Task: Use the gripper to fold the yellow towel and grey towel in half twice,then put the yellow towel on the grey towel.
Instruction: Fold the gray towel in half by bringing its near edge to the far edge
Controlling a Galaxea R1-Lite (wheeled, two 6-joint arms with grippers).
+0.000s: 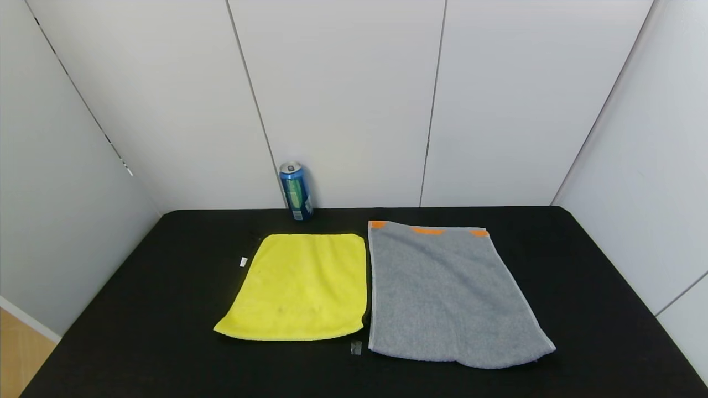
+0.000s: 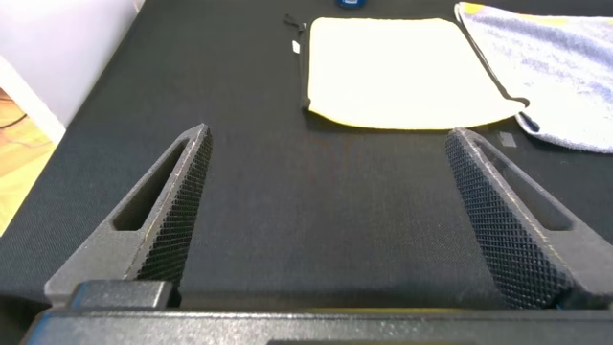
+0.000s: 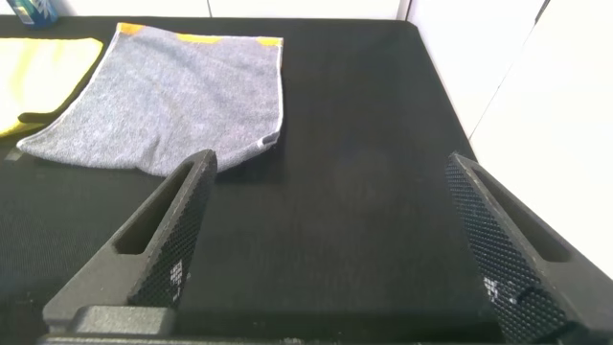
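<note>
Covering about the lower half of the head view, a black table [image 1: 166,309] is seen, backed by white wall panels [image 1: 343,99].

The grey towel [image 1: 448,293] is laid flat and unfolded on the right half of the table, with its orange patches [image 1: 427,231] along the far end. A small kink is visible at its near edge.

The yellow towel [image 1: 301,287] is spread flat just left of the grey one, also unfolded. The two edges are run side by side, touching or nearly so; which cannot be told. A small white tag [image 1: 243,261] is seen off the yellow towel's left edge.

A blue can [image 1: 296,191] is stood upright at the table's far edge, behind the yellow towel and against the wall.

A small grey scrap [image 1: 356,347] is seen on the table near the towels' near corners.

Left gripper [image 2: 326,206]: jaws spread wide, nothing held, positioned above bare table on the near side of the yellow towel.

Right gripper [image 3: 330,216]: jaws spread wide, nothing held, positioned over bare table to the near right of the grey towel.

Neither gripper is visible in the head view.
</note>
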